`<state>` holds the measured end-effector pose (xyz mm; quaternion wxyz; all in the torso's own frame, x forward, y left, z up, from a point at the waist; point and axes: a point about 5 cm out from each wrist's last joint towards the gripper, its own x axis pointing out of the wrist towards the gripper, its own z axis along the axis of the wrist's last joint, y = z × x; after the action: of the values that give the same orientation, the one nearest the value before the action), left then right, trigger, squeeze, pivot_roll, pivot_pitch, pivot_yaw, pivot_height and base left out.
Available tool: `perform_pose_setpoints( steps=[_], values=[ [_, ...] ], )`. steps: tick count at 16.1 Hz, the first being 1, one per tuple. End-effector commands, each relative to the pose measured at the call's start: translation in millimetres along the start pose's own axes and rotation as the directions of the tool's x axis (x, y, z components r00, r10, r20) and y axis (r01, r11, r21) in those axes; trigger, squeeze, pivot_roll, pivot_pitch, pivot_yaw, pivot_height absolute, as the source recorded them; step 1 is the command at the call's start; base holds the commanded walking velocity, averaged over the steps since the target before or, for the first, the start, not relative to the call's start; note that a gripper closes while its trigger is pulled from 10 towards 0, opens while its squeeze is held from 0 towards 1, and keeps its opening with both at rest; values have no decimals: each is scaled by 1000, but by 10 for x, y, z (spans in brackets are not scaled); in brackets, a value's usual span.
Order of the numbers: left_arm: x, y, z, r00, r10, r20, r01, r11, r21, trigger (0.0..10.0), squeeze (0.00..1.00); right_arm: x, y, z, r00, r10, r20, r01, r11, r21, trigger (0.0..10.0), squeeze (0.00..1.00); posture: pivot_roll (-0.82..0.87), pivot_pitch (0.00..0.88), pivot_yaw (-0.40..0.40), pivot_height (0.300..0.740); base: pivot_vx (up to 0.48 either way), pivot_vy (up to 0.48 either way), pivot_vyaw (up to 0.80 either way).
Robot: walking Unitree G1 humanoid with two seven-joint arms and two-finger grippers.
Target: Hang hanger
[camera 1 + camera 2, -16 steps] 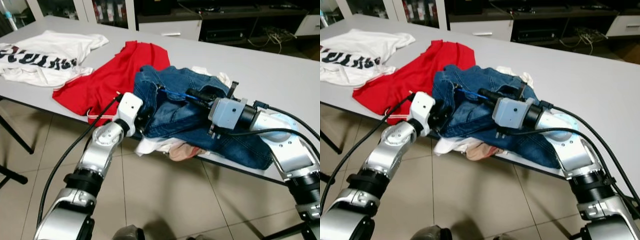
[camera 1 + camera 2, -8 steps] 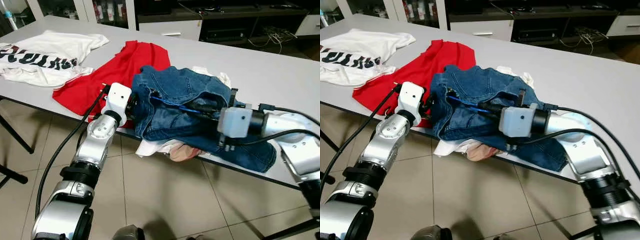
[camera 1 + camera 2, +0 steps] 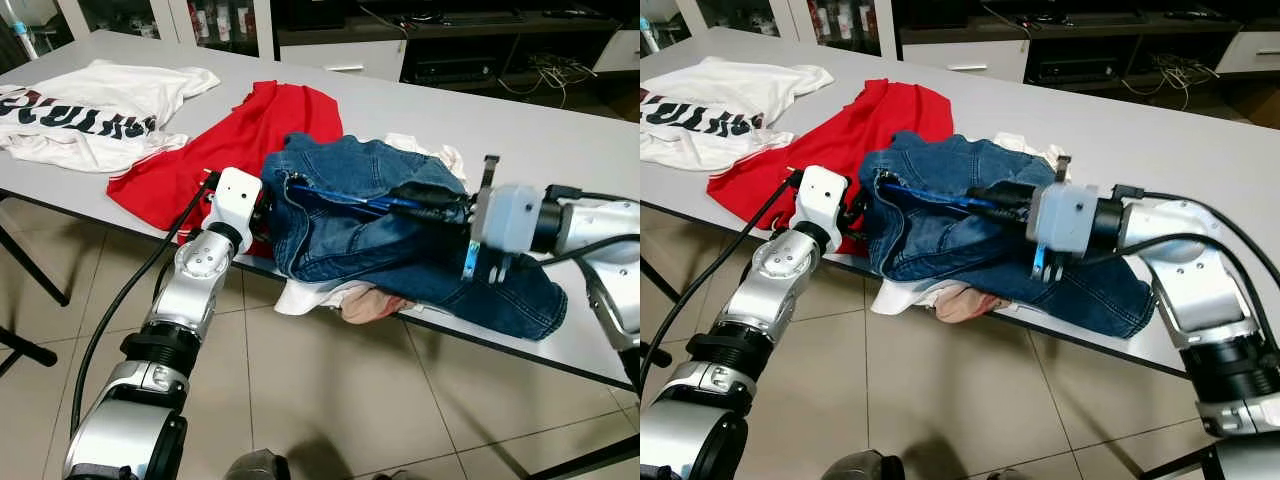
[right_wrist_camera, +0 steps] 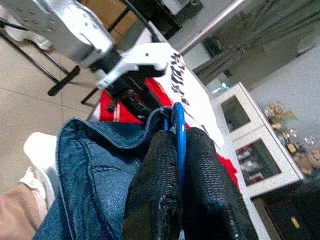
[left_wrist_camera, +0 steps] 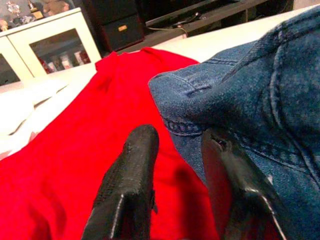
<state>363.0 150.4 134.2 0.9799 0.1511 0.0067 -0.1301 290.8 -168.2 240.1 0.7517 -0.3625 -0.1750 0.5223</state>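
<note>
Rightward goes the right arm, holding the blue hanger along the jeans. Left end effector sits fingers parted at the denim's edge, over the red shirt on the surface, holding nothing. Right end effector is clamped on the hanger, which runs ahead into the waistband.
</note>
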Motion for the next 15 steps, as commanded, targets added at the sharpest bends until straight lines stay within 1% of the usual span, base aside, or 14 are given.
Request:
perform_pose_setpoints(
  steps=[1,3,4,7,8,10,13,14,15],
  values=[
    [28,28,47,1000,11,13,-11,1000,10,10000,0,-82,-147,82,999,-40,19,41,999,-27,0,0,-25,0,31,740,0,0,0],
    [27,30,42,1000,10,13,-10,1000,10,10000,0,-107,-176,88,998,-52,24,52,998,-18,0,0,-25,0,31,740,0,0,0],
    [26,32,36,1000,8,11,-8,1000,9,10000,0,-168,-251,120,993,-95,68,93,995,31,0,0,-25,0,34,740,0,0,0],
    [25,31,36,1000,6,13,-6,1000,9,10000,0,-236,-328,107,983,-155,100,145,984,98,0,0,-24,0,33,740,0,0,0],
    [25,31,36,1000,6,12,-6,1000,10,10000,0,-245,-334,101,981,-162,103,151,983,109,0,0,-24,0,33,740,0,0,0],
    [21,33,28,1000,7,11,-7,1000,9,10000,0,-278,-389,114,968,-209,138,186,969,164,0,0,-22,0,33,740,0,0,0],
    [21,27,24,1000,4,12,-4,1000,8,10000,0,-265,-396,120,957,-236,168,198,957,214,0,0,-19,0,33,740,0,0,0],
    [21,26,25,1000,4,13,-4,1000,8,10000,0,-262,-394,126,958,-233,168,195,957,214,0,0,-19,0,33,740,0,0,0],
    [22,25,57,999,3,35,-3,1000,6,10000,0,-228,-363,118,966,-210,150,179,964,195,0,0,-23,0,34,740,0,0,0]
  ],
)
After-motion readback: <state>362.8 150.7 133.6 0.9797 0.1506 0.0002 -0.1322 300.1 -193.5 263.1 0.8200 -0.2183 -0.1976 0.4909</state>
